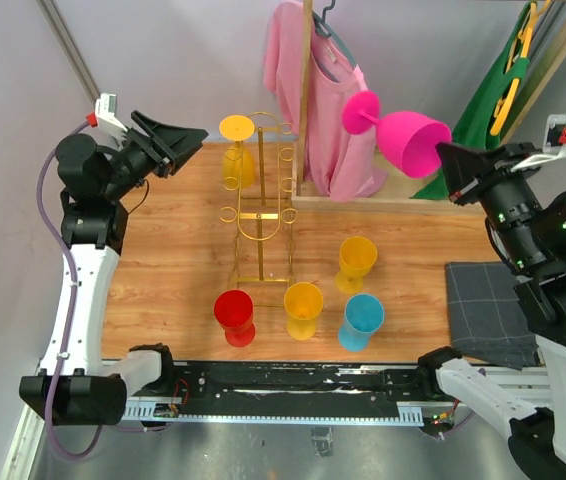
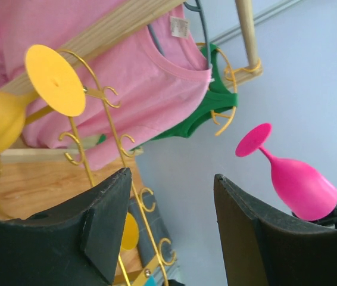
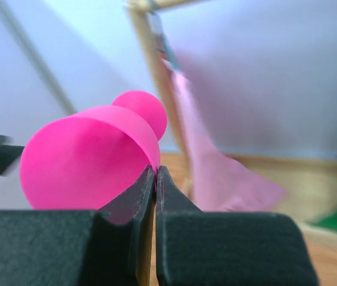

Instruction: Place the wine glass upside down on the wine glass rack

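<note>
The right gripper [image 1: 445,156] is clamped shut on the rim of the pink wine glass [image 1: 408,140], pinching the bowl's wall between its fingers, as the right wrist view shows. The glass hangs in the air at the upper right of the top view, lying roughly sideways with its round foot pointing left toward the pink shirt [image 1: 313,90]. It is well apart from the wine glass rack [image 1: 260,216], which stands at upper centre with a yellow glass [image 1: 237,152] hung on its left side. The left gripper [image 1: 178,140] hovers at the upper left, jaws apart and holding nothing. The step in hand looks like the carry toward the rack. The next move likely calls for swinging the glass leftward, turning it bowl-down, and threading the stem into a free loop so the foot catches.
</note>
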You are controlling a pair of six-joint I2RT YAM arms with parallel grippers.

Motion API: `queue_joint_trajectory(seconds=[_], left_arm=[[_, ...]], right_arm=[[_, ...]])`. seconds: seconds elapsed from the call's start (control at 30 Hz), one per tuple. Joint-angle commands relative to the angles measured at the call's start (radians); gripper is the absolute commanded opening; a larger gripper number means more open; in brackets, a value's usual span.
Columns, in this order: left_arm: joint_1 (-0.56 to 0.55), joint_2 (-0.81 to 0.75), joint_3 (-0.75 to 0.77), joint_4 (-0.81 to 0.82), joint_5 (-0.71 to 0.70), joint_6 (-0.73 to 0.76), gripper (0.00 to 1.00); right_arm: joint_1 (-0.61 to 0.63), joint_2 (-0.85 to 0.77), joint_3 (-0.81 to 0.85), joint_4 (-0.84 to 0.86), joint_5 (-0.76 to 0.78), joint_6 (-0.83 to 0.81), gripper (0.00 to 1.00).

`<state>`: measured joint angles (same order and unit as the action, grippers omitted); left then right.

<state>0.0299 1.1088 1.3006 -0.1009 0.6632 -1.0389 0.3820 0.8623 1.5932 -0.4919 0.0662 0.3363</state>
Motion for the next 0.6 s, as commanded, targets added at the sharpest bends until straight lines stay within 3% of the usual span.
queue_joint_trajectory(seconds=[0.0, 0.37, 0.57], left_arm=[[0.001, -0.019, -0.067, 0.209, 0.075, -0.174, 0.62], [-0.004, -0.016, -0.113, 0.549, 0.135, -0.417, 0.66], [-0.005, -0.007, -0.166, 0.777, 0.104, -0.594, 0.68]], right_arm=[[0.014, 0.065, -0.004, 0.341, -0.337, 0.163, 0.01], [0.010, 0.347, 0.066, 0.787, -0.787, 0.526, 0.01], [0.010, 0.421, 0.105, 0.888, -0.869, 0.623, 0.01]])
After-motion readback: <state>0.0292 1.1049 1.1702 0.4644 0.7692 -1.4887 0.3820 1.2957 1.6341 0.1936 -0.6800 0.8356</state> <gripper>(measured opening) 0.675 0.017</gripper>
